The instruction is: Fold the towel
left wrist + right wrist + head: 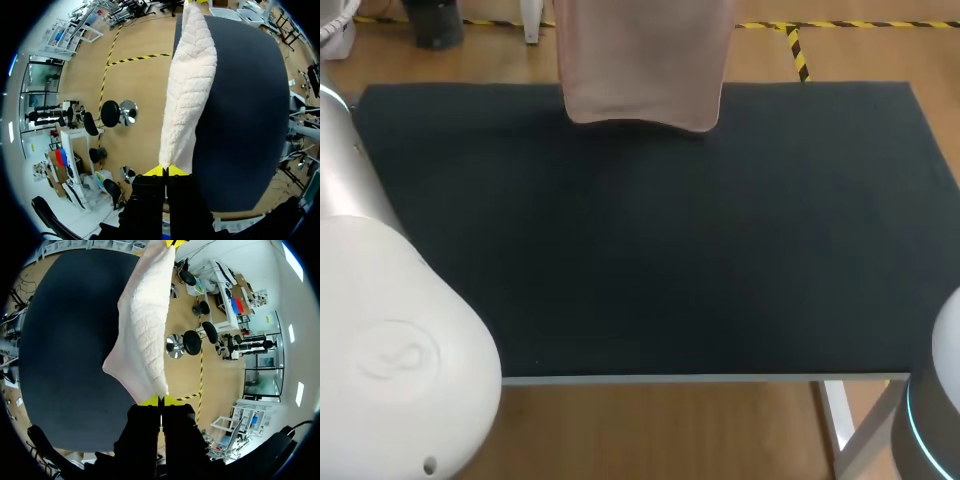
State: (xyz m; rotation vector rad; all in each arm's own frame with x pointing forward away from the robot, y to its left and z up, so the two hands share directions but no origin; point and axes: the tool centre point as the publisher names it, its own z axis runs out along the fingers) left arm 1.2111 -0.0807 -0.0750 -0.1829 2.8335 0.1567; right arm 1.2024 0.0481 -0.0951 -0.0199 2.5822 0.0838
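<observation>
Above the far edge of the table [650, 250], the towel [640, 70] hung in the air, its lower hem close to the dark surface; whether it touched could not be told. The left jaws were clamped on one top corner, the right jaws on the other. This looked like the spreading step before the first fold. Next, the hem would need laying down and the held edge carrying evenly over it.
</observation>
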